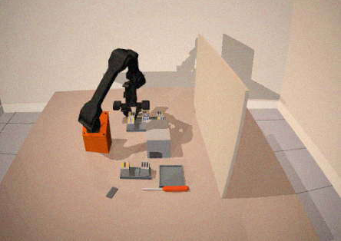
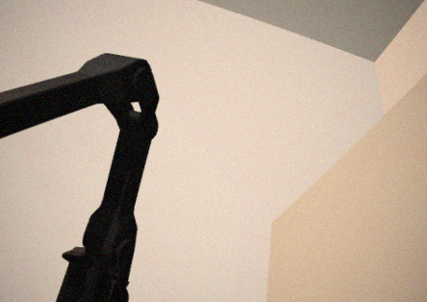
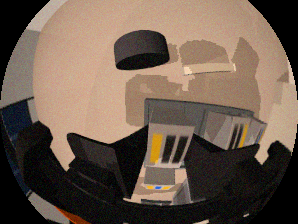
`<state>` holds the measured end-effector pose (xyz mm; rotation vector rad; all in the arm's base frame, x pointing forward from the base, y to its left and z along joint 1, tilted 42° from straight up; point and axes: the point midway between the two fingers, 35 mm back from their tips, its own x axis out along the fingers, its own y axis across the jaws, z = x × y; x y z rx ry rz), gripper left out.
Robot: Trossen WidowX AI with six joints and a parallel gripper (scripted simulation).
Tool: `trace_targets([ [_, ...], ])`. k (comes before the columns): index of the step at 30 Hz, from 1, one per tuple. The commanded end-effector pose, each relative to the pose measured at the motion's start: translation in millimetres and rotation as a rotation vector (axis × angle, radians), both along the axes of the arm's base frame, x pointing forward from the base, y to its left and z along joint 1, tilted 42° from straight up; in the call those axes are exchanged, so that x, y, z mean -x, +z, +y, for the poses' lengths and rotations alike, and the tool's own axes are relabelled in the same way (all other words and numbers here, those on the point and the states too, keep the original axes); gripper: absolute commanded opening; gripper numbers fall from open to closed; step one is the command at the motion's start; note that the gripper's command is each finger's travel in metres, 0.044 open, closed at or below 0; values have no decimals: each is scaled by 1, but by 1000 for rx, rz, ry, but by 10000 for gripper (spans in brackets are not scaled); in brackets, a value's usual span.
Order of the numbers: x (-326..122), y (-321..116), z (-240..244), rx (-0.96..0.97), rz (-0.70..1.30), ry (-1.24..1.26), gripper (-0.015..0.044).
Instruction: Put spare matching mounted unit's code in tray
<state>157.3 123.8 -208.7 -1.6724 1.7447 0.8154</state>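
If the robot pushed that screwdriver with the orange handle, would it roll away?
Probably a little. The orange-handled screwdriver lies flat on the table and its handle looks round, so a sideways nudge may roll it. It looks stiff and thin, so likely light.

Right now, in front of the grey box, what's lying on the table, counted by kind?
Tray: 1
Screwdriver: 1
Grey rack: 1
Dark flat plate: 1
Total: 4
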Motion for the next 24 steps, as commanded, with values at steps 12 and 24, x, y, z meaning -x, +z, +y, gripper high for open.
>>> trace_targets([
  [12,-3,61,52,2,3,6,0],
  [24,-7,85,70,2,4,9,0],
])
